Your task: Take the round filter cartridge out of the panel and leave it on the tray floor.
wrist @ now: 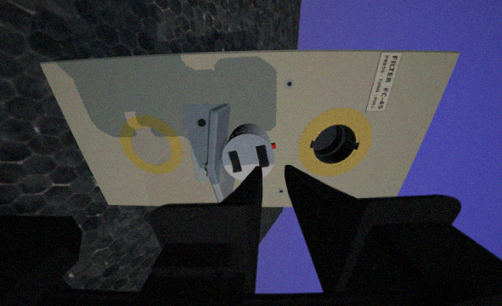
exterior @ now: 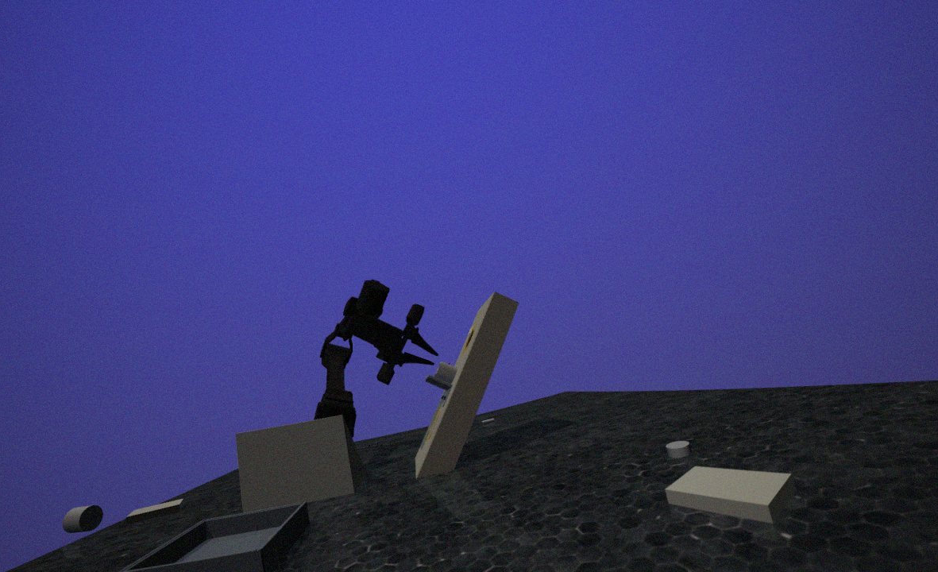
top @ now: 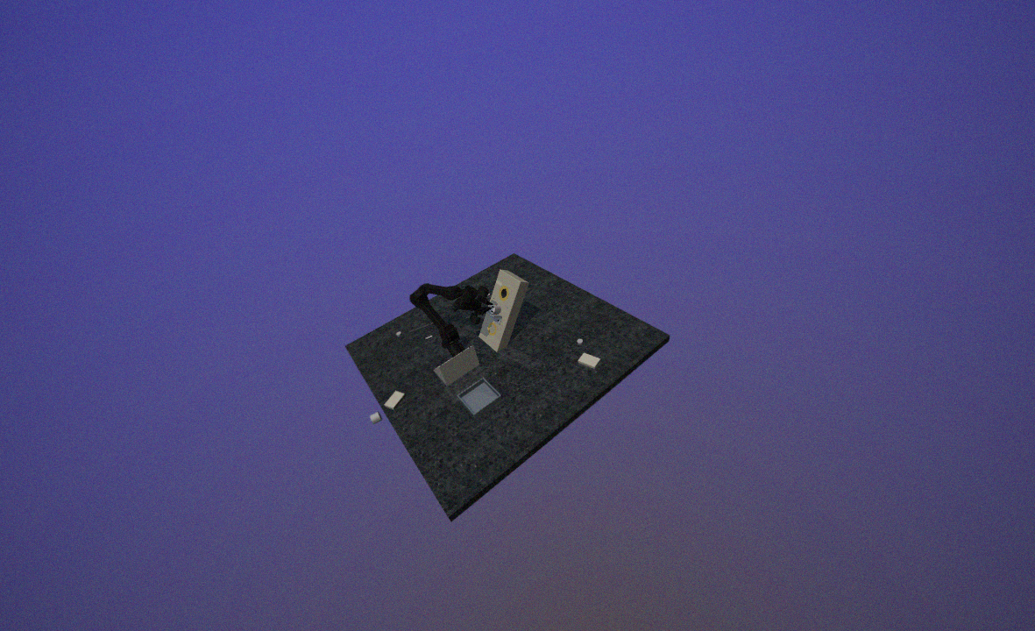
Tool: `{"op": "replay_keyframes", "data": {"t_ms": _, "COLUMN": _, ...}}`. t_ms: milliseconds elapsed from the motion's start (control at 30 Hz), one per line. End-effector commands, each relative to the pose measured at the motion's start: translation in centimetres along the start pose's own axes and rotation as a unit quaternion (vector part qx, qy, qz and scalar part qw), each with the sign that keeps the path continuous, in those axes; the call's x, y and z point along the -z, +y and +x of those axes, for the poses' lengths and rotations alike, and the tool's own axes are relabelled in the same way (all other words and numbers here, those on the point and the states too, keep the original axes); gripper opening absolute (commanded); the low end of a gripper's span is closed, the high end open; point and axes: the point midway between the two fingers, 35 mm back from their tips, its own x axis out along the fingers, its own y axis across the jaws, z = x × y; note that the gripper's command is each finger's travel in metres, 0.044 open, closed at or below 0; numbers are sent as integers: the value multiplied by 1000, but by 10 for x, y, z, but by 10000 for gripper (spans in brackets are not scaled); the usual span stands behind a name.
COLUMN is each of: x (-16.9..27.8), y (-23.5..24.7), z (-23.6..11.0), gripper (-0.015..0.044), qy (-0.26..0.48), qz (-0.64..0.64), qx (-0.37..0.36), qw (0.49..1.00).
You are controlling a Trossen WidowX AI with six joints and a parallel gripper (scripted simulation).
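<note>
The beige service panel [top: 514, 282] [exterior: 472, 398] [wrist: 340, 76] leans on the dark floor. Its yellow-ringed socket [wrist: 335, 144] [top: 502, 293] is an empty dark hole. The white round cartridge [wrist: 247, 153] [exterior: 445, 372] is out of the socket. It rests on a grey flap [wrist: 210, 140] [exterior: 438, 383] that sticks out from the panel's middle, and its two slots face the wrist camera. My gripper [wrist: 273, 170] [exterior: 432, 357] [top: 490, 305] hovers just off the cartridge, its fingers slightly apart with nothing between them. The grey tray [top: 495, 390] [exterior: 279, 530] sits on the floor in front of the arm's base.
A beige board [top: 457, 365] [exterior: 292, 455] leans between the arm's base and the tray. A second yellow ring [wrist: 150, 144] marks the panel's lower end. Flat beige blocks [top: 588, 360] [exterior: 727, 492] [top: 393, 399] and small cylinders [exterior: 677, 449] [exterior: 82, 517] lie scattered on the floor.
</note>
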Motion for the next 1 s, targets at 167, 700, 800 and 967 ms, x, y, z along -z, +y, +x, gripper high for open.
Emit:
{"op": "replay_keyframes", "data": {"t_ms": 167, "x": 2, "y": -71, "z": -9, "gripper": 90, "qy": -1, "qz": -6, "qx": 3, "qw": 1000}}
{"op": "replay_keyframes", "data": {"t_ms": 700, "x": 4, "y": -129, "z": -54, "gripper": 379, "qy": 1, "qz": -5, "qx": 3, "qw": 1000}}
{"op": "replay_keyframes", "data": {"t_ms": 800, "x": 5, "y": -112, "z": -45, "gripper": 305, "qy": 6, "qz": 121, "qx": -27, "qw": 992}}
{"op": "replay_keyframes", "data": {"t_ms": 967, "x": 4, "y": -73, "z": -28, "gripper": 305, "qy": 42, "qz": 385, "qx": -90, "qw": 917}}
